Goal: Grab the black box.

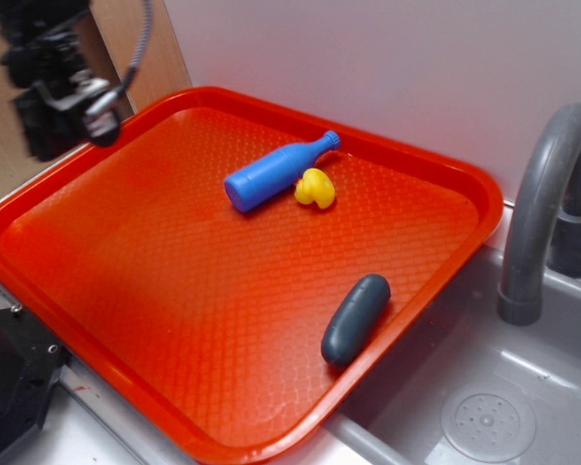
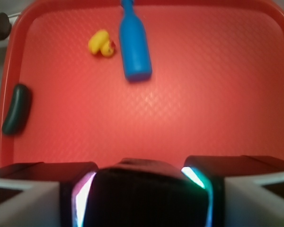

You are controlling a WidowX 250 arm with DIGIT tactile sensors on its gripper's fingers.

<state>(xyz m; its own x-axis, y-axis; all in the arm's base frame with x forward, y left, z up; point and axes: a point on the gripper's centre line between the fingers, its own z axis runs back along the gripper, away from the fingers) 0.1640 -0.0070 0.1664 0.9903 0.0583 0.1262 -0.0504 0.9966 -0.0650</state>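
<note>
On the red textured plastic tray (image 1: pixel 39 254), the blue plastic bottle (image 1: pixel 276 174) lies on its side near the back edge. The small yellow rubber duck (image 1: pixel 315 188) sits just beside it, on the sink side. The dark grey-blue rounded capsule (image 1: pixel 355 319) lies well apart from both, against the tray's rim nearest the grey sink (image 1: pixel 562 329) and curved grey faucet (image 1: pixel 542 194). The small matte black box (image 2: pixel 146 201) sits between the fingers of the gripper (image 2: pixel 144 182), above the tray's opposite end.
</note>
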